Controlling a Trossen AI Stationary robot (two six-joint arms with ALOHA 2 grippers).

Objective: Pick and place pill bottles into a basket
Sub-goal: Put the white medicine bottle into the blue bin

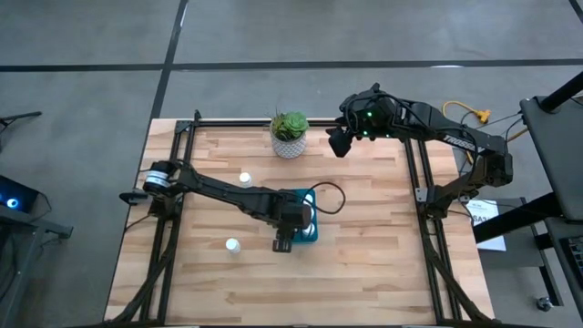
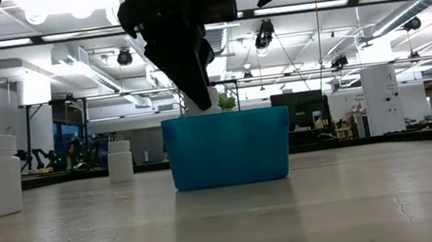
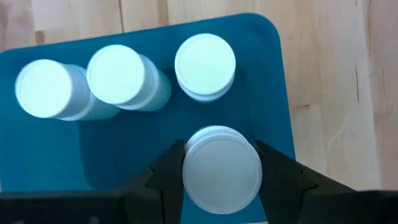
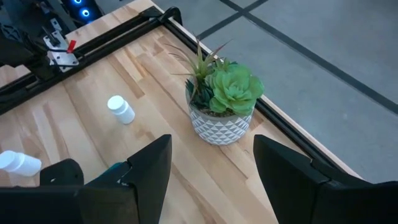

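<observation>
A: Start with the biggest thing. What's on the table point(image 1: 364, 264)?

B: The left arm reaches across to the basket point(image 1: 308, 215), just below the table's middle in the overhead view. The left gripper point(image 3: 222, 186) hangs straight over it, fingers point(image 3: 171, 171) pressed on either side of a pill bottle point(image 3: 222, 167) by its cap. So it's gripping that one, above the basket's open corner.

A: And the right arm?

B: Parked up at one o'clock, right gripper point(image 4: 211, 168) half open with nothing in it, looking at the plant pot point(image 1: 290, 134) at twelve o'clock.

A: What's in the basket already?

B: Three bottles point(image 3: 118, 78) standing in a row, caps up (two of them touching, the third just beside). Two more are out on the wood: one point(image 1: 244, 179) at about ten o'clock from the basket, another point(image 1: 233, 245) at about eight.

A: How do you reckon these bottles handle?

B: Light, I'd judge, and stiff, with smooth plastic sides that could slip. They're narrow too, so they'd tip easily if nudged. Pinching across the cap or just under it, from straight above, looks the sensible hold.

A: Any worry for the held one?

B: The neighbour at twelve o'clock from it is near; letting it down crooked might knock that over.
</observation>
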